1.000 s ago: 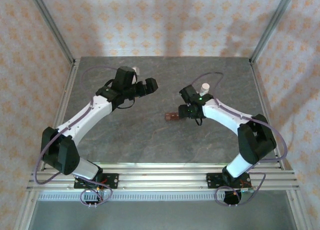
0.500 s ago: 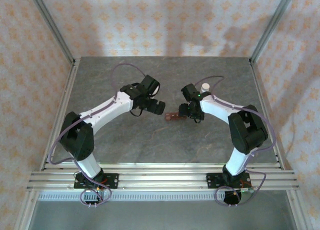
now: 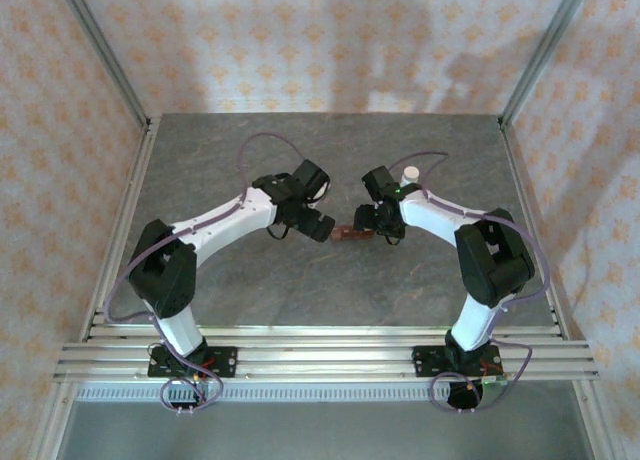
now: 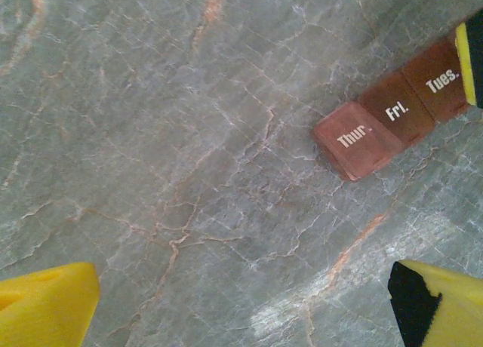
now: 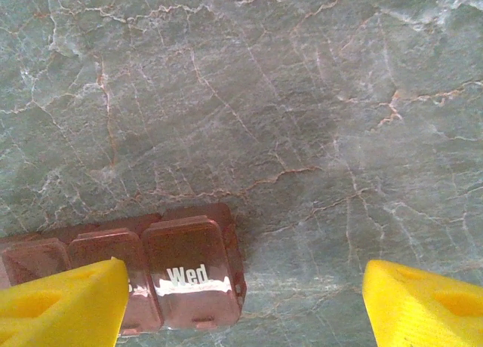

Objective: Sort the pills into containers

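Note:
The containers (image 3: 349,234) are a reddish-brown strip of joined square compartments lying mid-table, lids shut. In the left wrist view the containers (image 4: 392,121) read Thur., Fri., Tues. at the upper right, ahead of my open left gripper (image 4: 241,309), which holds nothing. In the right wrist view the Wed end of the containers (image 5: 189,264) lies by the left finger (image 5: 68,302) of my open right gripper (image 5: 241,305). From above, the left gripper (image 3: 322,227) and right gripper (image 3: 373,224) flank the strip's two ends.
A small white cylindrical bottle (image 3: 409,172) stands just behind the right arm. Grey marbled tabletop (image 3: 300,280) spreads around, bounded by aluminium frame posts and patterned walls. A yellow fingertip (image 4: 472,56) of the right gripper shows at the strip's far end.
The left arm has swung right and forward, bringing its gripper from the back left down beside the strip's left end. The right gripper has barely moved.

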{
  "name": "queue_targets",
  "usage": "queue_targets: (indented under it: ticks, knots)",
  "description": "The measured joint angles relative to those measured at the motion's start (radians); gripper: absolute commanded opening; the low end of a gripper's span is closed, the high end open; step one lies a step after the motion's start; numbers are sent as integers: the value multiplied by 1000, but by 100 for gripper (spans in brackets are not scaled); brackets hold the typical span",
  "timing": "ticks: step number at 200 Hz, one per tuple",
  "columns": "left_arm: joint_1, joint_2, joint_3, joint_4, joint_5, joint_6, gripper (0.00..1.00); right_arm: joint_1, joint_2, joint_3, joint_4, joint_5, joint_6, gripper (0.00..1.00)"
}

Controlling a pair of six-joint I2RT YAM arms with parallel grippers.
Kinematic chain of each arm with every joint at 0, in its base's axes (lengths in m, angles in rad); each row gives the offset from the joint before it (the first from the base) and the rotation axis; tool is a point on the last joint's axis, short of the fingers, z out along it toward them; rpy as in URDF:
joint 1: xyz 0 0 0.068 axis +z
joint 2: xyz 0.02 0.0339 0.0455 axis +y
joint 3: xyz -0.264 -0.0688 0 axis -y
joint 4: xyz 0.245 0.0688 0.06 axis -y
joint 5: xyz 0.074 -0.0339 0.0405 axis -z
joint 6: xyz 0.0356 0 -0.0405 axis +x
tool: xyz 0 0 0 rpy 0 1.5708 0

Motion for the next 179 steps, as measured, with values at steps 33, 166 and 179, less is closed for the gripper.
queue_targets:
  ticks: [33,166,179]
  knots:
    - [-25,42,0,0,-1,24,100,0,20,0,12,-11,6,81]
    - [-58,190,82,1,-31,40,100,0,20,-7,34,-18,9,80]
    - [-58,209,93,1,-40,46,100,0,20,-8,36,-19,9,80]
